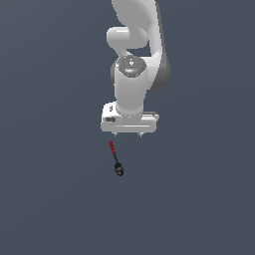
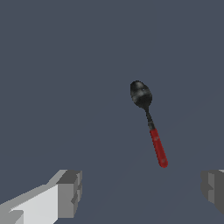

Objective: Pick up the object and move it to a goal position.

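We see a plain, flat worktop (image 1: 50, 199) of even dark blue-grey that fills both views from edge to edge, with no walls, edges or markings showing anywhere. In the exterior view, a white robot arm (image 1: 132, 74) reaches down from the top of the picture, ending in a pale block that carries the pincer (image 1: 128, 135), of which only two short finger stubs show beneath the block. Just beyond the pincer, slightly toward the exterior view's left, lies the object (image 1: 115, 158): a small spoon with a red handle and a black rounded bowl, lying on the worktop with its red end nearer the arm and its black bowl pointing away. It is much smaller than the pincer and nothing touches it. In the wrist view, we see the spoon (image 2: 150, 123) more clearly, its black bowl glossy, a thin dark neck joining it to the red handle. The pincer's two grey fingertips (image 2: 70, 194) stand wide apart at opposite sides of that picture, with bare worktop between them, and the spoon lies ahead of them, unheld.
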Robot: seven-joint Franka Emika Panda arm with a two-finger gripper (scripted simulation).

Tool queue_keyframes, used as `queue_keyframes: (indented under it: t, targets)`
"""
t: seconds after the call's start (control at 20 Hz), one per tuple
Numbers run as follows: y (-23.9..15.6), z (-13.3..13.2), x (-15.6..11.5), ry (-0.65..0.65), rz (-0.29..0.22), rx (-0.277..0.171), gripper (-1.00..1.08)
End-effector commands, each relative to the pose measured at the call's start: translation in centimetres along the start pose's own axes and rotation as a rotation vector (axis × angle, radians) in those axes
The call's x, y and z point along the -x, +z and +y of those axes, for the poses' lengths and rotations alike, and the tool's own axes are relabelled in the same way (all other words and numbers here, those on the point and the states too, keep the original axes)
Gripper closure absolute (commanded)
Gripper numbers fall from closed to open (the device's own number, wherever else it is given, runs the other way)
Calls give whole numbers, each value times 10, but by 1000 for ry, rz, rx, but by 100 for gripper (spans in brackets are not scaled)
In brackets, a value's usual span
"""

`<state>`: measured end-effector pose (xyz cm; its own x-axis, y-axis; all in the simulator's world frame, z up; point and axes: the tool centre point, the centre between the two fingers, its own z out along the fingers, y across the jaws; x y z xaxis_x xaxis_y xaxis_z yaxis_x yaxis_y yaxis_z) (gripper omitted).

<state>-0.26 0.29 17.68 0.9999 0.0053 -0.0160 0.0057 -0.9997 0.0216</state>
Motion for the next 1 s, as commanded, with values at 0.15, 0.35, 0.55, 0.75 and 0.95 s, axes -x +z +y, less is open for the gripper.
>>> queue_keyframes:
  t: [0.15, 0.35, 0.55, 0.75, 0.95]
  targets:
    - [3, 2, -1, -8, -1, 0, -92]
    - [10, 6, -3, -37, 0, 0, -92]
    - [22, 13, -7, -81, 2, -2, -92]
    - [39, 23, -11, -142, 4, -4, -92]
    - [61, 36, -16, -220, 8, -7, -92]
